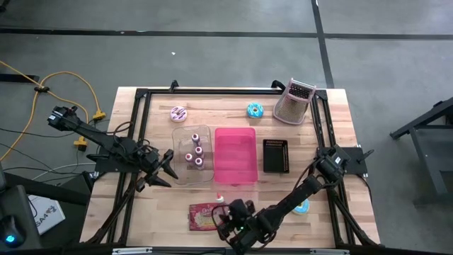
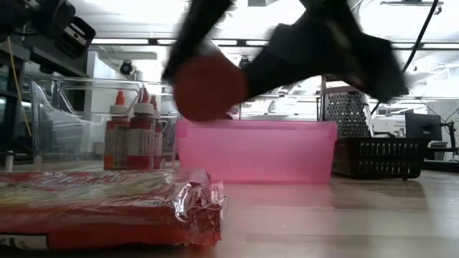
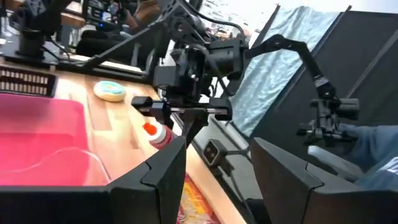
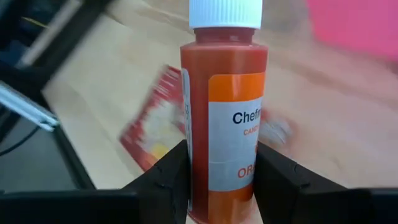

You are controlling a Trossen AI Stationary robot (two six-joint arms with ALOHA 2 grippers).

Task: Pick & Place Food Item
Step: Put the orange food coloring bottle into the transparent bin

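Note:
A small bottle (image 4: 224, 93) of orange-red liquid, with a white cap and an orange-and-white label, sits in my right gripper (image 4: 221, 171), which is shut on it above the table's near edge. In the high view the cap (image 1: 220, 198) shows just beyond the gripper (image 1: 230, 214), beside a red food packet (image 1: 204, 217) lying flat on the wood. The low view shows the bottle's round base (image 2: 208, 87) in the air. My left gripper (image 1: 168, 168) hovers open at the table's left, by the clear bin (image 1: 192, 138). My right gripper pinches the bottle's lower body (image 4: 198, 180) between its two fingers (image 4: 168, 180), one on each side, lying across the bottle. The bottle is lifted clear of the table and tilted, its cap toward the far side and its base toward the near edge.
A pink bin (image 1: 236, 134) stands mid-table, with a black basket (image 1: 276, 157) to its right. The clear bin holds several small bottles (image 1: 196, 152). Two donuts (image 1: 178, 113) (image 1: 255, 110) and a grater (image 1: 294, 104) lie at the far side, another donut (image 1: 303, 207) near the right arm.

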